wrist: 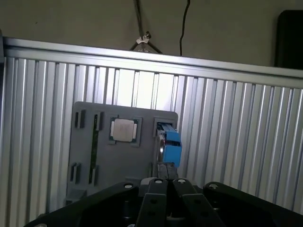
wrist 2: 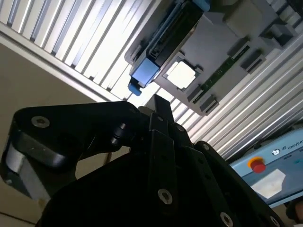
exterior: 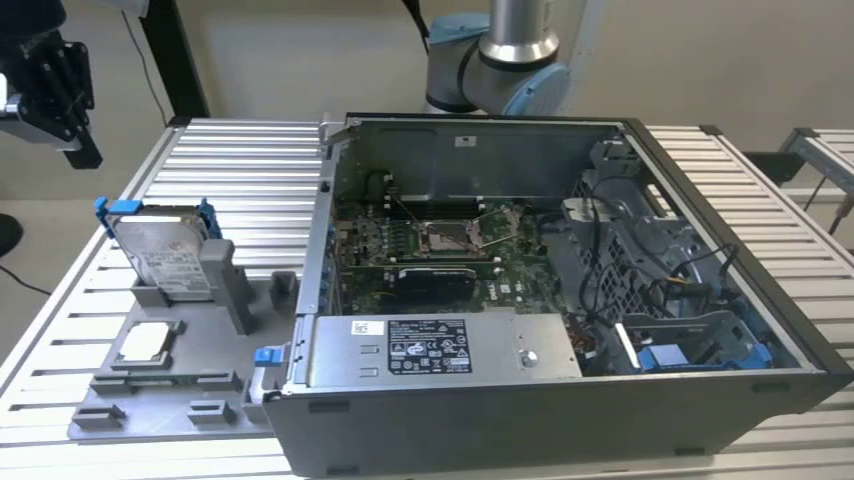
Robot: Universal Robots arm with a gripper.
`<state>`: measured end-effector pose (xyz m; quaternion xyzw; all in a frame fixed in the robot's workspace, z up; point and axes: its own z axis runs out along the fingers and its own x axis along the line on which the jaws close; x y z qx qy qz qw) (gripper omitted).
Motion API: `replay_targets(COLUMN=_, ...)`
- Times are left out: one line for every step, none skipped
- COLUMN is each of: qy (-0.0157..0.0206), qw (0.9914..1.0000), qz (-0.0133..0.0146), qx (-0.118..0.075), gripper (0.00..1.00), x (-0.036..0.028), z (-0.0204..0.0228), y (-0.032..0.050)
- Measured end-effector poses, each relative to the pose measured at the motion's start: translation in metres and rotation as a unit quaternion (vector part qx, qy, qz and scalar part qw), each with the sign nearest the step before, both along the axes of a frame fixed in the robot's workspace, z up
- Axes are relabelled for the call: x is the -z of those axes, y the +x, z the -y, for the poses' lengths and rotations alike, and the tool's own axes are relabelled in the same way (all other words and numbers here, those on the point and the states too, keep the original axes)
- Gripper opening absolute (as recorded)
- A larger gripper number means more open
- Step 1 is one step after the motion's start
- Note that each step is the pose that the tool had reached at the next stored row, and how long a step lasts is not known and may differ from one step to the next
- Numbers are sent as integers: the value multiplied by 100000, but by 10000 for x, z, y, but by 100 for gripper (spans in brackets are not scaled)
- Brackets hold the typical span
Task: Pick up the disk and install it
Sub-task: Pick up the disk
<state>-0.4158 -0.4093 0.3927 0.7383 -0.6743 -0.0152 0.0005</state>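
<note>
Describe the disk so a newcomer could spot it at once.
Find the open computer case, then the grey tray at the exterior view's left of it. The disk stands on edge there, silver with a blue bracket, unlike the small square chip lying flat.

**Silver, Blue and Black Arm**

The arm has a silver metal tube above a grey-blue rounded joint. Its matte black pincer is built of angular linked plates, studded with small silver round-head screws.
</note>
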Motion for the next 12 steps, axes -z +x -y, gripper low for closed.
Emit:
replay_targets(qy=0, qw=100000, qz=-2, qx=-4, gripper=0, x=0, z=0, y=0)
replay_targets(qy=-2, qw=100000, qz=-1, qx=-6, gripper=0, x=0, z=0, y=0)
replay_targets(qy=0, qw=100000, qz=-1, qx=-6, gripper=0, x=0, z=0, y=0)
replay_targets(qy=1, qw=100000, qz=-2, qx=-11, gripper=0, x=0, z=0, y=0)
replay_targets(qy=-1, qw=100000, qz=0, qx=-11, gripper=0, x=0, z=0, y=0)
replay_targets(qy=-2, qw=100000, qz=1, qx=-12, gripper=0, x=0, z=0, y=0)
replay_targets(qy=-1, qw=100000, qz=-1, qx=-16, gripper=0, x=0, z=0, y=0)
replay_targets(qy=-2, qw=100000, qz=-2, qx=-19, gripper=100, x=0, z=0, y=0)
replay_targets(qy=-1, qw=100000, qz=-2, qx=-20, gripper=100, x=0, z=0, y=0)
replay_targets(qy=0, qw=100000, qz=0, qx=-21, gripper=100, x=0, z=0, y=0)
replay_targets(qy=0, qw=100000, qz=0, qx=-22, gripper=100, x=0, z=0, y=0)
replay_targets(qy=0, qw=100000, qz=0, qx=-26, gripper=100, x=0, z=0, y=0)
